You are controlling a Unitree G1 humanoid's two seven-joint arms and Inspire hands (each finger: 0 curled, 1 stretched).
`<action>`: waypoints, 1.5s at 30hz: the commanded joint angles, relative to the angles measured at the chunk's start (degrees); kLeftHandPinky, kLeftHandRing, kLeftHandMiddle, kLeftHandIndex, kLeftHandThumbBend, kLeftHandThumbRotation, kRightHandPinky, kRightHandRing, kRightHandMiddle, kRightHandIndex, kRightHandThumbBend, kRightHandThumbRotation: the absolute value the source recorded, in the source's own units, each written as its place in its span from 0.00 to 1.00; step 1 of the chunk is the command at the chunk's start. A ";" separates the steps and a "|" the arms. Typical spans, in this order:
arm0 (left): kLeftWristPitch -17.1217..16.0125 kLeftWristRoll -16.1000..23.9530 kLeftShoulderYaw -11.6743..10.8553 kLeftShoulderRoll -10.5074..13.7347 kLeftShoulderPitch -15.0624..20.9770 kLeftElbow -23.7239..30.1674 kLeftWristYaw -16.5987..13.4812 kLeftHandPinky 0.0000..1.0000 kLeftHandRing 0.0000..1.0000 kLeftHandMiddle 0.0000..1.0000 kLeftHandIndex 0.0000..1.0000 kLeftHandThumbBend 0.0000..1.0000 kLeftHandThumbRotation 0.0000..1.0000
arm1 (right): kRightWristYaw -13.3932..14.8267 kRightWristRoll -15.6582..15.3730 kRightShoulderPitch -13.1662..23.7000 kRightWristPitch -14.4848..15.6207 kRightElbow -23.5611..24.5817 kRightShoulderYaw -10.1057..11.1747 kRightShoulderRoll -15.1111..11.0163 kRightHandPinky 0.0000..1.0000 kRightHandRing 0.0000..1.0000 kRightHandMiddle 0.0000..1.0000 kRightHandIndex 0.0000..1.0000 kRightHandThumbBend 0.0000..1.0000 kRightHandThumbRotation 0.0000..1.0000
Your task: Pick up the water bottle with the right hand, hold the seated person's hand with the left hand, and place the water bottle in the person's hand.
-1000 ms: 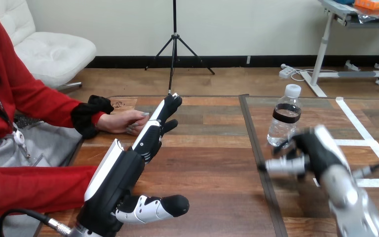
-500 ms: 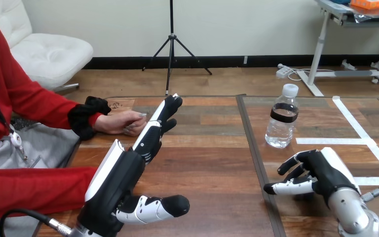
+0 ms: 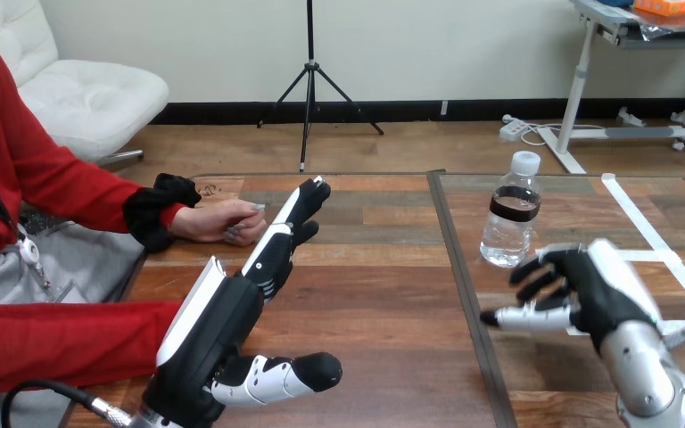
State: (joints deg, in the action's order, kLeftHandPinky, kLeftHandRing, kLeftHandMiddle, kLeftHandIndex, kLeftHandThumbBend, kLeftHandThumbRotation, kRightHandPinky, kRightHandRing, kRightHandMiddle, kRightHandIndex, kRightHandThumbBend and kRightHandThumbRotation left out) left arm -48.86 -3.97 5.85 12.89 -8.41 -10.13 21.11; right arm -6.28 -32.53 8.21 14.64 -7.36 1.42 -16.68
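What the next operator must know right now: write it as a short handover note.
Left robot hand: open, fingers straight, reaching beside the person's hand, not gripping it.
Right robot hand: open, empty, short of the water bottle.
Water bottle: upright on the table, untouched. Person's hand: resting on the table at the left.
Done: nothing yet.
Left: grasp bottle, hold the person's hand, place bottle in it.

The bench (image 3: 375, 294) was smooth wood-grain planking with a soft sheen. Beyond the fingers of the right hand (image 3: 589, 290) stood a water bottle (image 3: 510, 214) of clear glossy plastic. That hand and the left hand (image 3: 223, 330) were glossy black plastic with smooth white shells. Near the left fingers, a red cloth sleeve (image 3: 71, 178) ended in a ruffled black cuff (image 3: 156, 214).
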 commanded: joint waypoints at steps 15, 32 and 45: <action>-0.27 -0.60 -0.59 -1.41 8.17 -2.78 -0.42 0.97 1.00 1.00 1.00 1.00 0.74 | 10.96 -5.71 16.27 -10.34 12.82 1.18 -7.35 0.44 0.52 0.58 0.62 0.86 0.33; -0.92 -0.51 -0.64 -1.51 8.45 -3.92 -0.51 0.98 1.00 1.00 1.00 1.00 0.76 | 12.26 -3.43 18.64 -12.68 9.96 0.92 -8.72 0.53 0.64 0.70 0.74 0.89 0.33; -1.13 -0.47 -0.42 -1.88 8.35 -4.02 -0.45 0.98 1.00 1.00 1.00 1.00 0.75 | 11.91 -0.24 23.52 -17.18 1.65 0.53 -10.56 0.60 0.71 0.75 0.80 0.94 0.36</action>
State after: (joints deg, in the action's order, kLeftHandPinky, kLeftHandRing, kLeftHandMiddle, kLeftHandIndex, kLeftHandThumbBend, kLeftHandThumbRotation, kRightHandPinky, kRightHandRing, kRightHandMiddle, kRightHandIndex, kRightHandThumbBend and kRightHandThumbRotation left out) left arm -48.98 -3.96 5.78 11.58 -2.72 -13.81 20.98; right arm 5.85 -34.11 27.45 -1.50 -1.54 2.13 -25.43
